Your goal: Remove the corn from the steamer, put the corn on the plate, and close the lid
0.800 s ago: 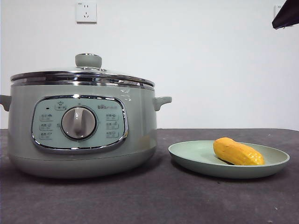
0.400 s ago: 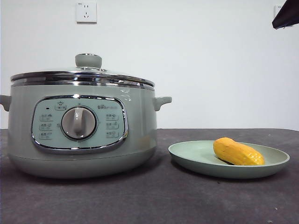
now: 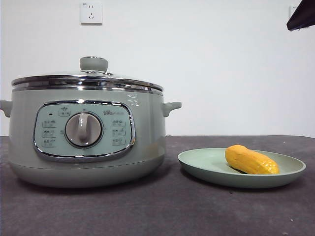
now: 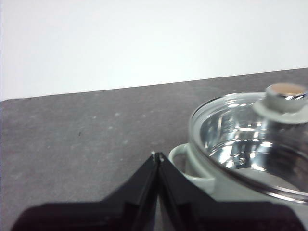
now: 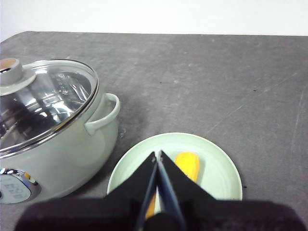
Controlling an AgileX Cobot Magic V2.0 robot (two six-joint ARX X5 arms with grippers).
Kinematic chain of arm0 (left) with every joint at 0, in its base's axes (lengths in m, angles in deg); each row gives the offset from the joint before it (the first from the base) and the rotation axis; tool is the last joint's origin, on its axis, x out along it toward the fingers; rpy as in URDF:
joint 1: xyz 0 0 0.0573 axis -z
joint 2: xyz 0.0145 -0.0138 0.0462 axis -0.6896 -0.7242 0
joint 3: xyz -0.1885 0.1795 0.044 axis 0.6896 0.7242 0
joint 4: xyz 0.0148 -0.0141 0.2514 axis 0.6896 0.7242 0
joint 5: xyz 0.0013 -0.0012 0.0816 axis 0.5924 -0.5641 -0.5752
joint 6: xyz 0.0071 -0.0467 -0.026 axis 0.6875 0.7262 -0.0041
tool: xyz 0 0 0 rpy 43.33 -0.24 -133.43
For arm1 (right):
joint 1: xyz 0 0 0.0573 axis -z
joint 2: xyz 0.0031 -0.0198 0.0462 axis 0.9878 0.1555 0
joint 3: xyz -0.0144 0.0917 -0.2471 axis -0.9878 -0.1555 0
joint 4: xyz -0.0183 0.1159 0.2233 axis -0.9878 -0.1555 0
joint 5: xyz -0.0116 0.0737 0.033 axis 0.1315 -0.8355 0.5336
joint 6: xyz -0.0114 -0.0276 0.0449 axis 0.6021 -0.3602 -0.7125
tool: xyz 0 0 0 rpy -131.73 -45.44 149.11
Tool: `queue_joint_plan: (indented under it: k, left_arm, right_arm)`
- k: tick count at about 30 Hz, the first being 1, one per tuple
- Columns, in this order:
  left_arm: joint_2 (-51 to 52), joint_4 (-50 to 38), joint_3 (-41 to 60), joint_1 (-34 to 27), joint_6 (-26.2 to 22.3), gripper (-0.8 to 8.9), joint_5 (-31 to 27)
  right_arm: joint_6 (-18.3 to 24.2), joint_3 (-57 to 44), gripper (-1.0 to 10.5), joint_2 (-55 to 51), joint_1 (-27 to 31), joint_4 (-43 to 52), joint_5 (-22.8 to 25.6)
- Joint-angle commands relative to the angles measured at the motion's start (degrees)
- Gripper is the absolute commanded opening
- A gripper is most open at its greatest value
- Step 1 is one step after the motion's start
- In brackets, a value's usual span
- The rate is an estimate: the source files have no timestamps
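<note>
The right tool (image 5: 158, 155), jaws pressed together and empty, hangs above the plate (image 5: 216, 168), where the corn (image 5: 187, 166) lies well below its tips. The left tool (image 4: 157, 156), jaws also together, hovers near the steamer's (image 4: 207, 185) side handle; the lid (image 4: 250, 139) sits on the steamer.

A plain white wall (image 3: 221, 69) rises behind the dark grey table (image 3: 172, 206). A white power socket (image 3: 91, 13) sits high on that wall, well above the tabletop.
</note>
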Motion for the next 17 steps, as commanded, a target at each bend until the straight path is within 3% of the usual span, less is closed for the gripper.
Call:
queue_joint_plan:
  k: [1,7,17]
  left_arm:
    - [1.46,-4.76,5.7,-2.73,-0.2,-0.04,1.2]
    - [1.88,-12.13,14.47,-4.87,0.22,-0.03,2.56]
    - [5.66,-12.07,20.46,-6.34,1.9,-0.03,2.95]
  right_arm:
    - [-0.55,-0.28,0.0,-0.04,-0.02,0.33,-0.02]
    - [-0.55,-0.28,0.0,-0.04,-0.02,0.33,-0.02]
    - [-0.55,-0.28,0.0,-0.04,-0.02,0.31,-0.02]
